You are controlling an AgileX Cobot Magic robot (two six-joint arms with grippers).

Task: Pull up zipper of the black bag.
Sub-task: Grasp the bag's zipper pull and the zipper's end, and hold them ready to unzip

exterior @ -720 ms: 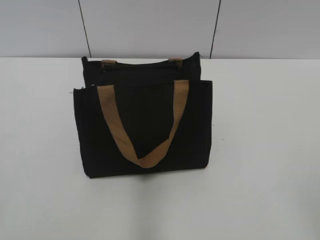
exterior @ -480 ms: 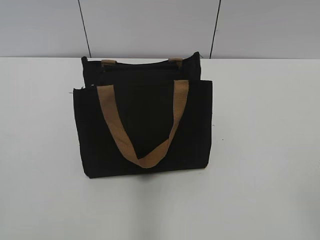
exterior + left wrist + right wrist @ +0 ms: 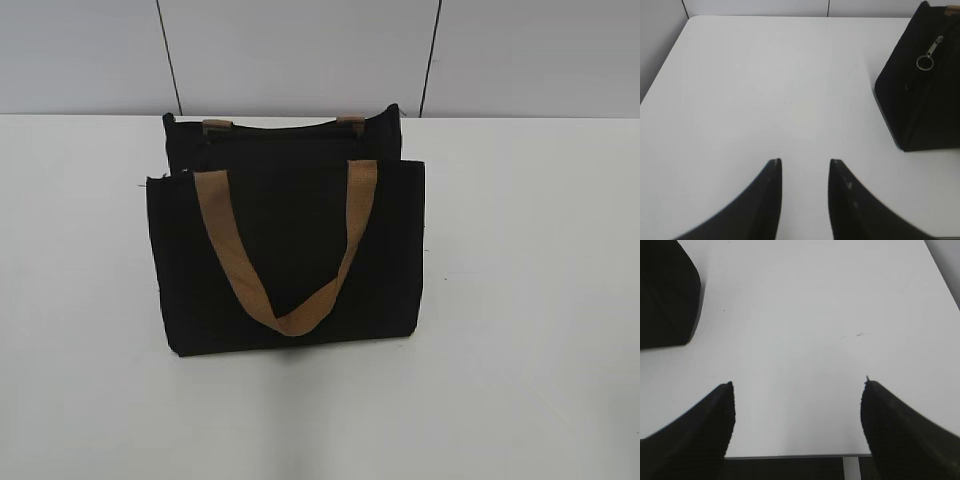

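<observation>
Black fabric bag (image 3: 288,250) stands upright mid-table (image 3: 530,300) in the exterior view with a tan handle (image 3: 285,250) hanging down its front; the left wrist view shows the left gripper (image 3: 805,167) parted narrowly, empty, zipper pull (image 3: 929,54) on the bag's end; the right wrist view shows the right gripper (image 3: 797,387) spread wide, empty.

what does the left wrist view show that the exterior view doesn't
Only the left wrist view shows the zipper's metal pull tab with its ring, hanging on the bag's end, and the left gripper, open over bare table. Only the exterior view shows the bag's front panel, its tan handle drooping down the front, and two tan strap tabs at the top edge. Both show the black bag standing on the white table, with no gripper touching it.
</observation>
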